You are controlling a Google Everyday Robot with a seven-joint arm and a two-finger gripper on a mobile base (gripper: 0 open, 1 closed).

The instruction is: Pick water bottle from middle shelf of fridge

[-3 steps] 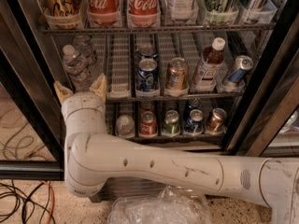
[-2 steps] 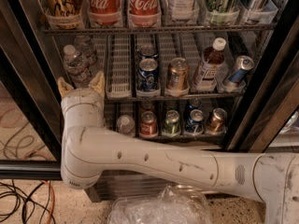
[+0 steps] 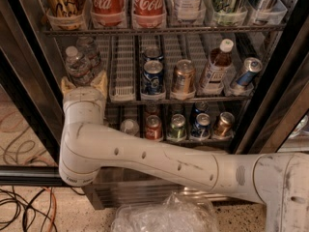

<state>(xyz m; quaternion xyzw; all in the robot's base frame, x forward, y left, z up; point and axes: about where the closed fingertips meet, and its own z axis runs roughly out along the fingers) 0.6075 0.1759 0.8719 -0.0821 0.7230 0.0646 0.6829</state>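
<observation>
Two-finger tool (image 3: 84, 84), cream fingers (image 3: 100, 81) apart, at 9 o'clock end of wire middle shelf (image 3: 193, 99), dark-framed glass-door fridge (image 3: 29, 91). Small clear ribbed water bottle (image 3: 77, 65) stands upright at tool's 12 o'clock, base between fingers, contact unclear.

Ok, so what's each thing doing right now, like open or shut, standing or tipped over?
water bottle: upright, capped, on the middle shelf.
gripper: open, one finger either side of the water bottle's base.
fridge: door open.
brown-drink bottle: upright, capped.
blue-and-silver can: leaning.
</observation>
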